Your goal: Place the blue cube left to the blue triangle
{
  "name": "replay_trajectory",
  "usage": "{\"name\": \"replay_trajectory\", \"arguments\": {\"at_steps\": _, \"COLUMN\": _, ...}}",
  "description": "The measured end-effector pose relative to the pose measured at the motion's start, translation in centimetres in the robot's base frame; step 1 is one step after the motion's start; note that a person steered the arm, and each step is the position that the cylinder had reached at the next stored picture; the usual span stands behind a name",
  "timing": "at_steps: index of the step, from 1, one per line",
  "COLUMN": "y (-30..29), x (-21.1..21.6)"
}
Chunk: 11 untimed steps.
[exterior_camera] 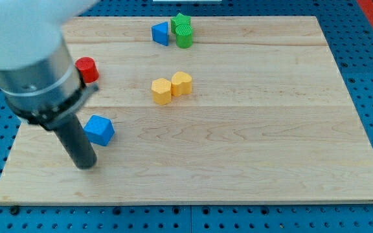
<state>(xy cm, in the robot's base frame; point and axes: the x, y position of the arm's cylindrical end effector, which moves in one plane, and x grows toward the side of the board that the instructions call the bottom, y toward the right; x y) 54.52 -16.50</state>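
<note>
The blue cube (pixel 99 130) lies on the wooden board (pixel 251 149) at the view's left, below centre. The blue triangle (pixel 160 33) sits near the view's top, close to two green blocks on its right. My tip (pixel 85 165) rests on the board just below and to the left of the blue cube, close to it; I cannot tell if they touch. The rod rises up-left into the arm's grey and white body.
A green block (pixel 180 22) and a green cylinder (pixel 184 37) stand right of the blue triangle. A red cylinder (pixel 87 69) sits at the left, beside the arm. Two yellow blocks (pixel 162 91) (pixel 182 83) touch near the middle.
</note>
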Motion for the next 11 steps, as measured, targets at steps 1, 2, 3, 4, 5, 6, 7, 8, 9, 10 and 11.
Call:
{"name": "replay_trajectory", "arguments": {"at_steps": 1, "y": 0.5, "x": -5.4}}
{"name": "replay_trajectory", "arguments": {"at_steps": 2, "y": 1.5, "x": -11.7}}
{"name": "replay_trajectory", "arguments": {"at_steps": 3, "y": 3.6, "x": -14.1}}
{"name": "replay_trajectory", "arguments": {"at_steps": 4, "y": 5.0, "x": -13.3}}
{"name": "replay_trajectory", "arguments": {"at_steps": 5, "y": 5.4, "x": -10.0}}
{"name": "replay_trajectory", "arguments": {"at_steps": 6, "y": 6.9, "x": -11.3}}
{"name": "replay_trajectory", "arguments": {"at_steps": 7, "y": 5.9, "x": -16.6}}
{"name": "replay_trajectory", "arguments": {"at_steps": 8, "y": 6.1, "x": -17.4}}
{"name": "replay_trajectory", "arguments": {"at_steps": 9, "y": 6.4, "x": -15.3}}
{"name": "replay_trajectory", "arguments": {"at_steps": 10, "y": 9.7, "x": -15.0}}
{"name": "replay_trajectory", "arguments": {"at_steps": 11, "y": 9.2, "x": -18.8}}
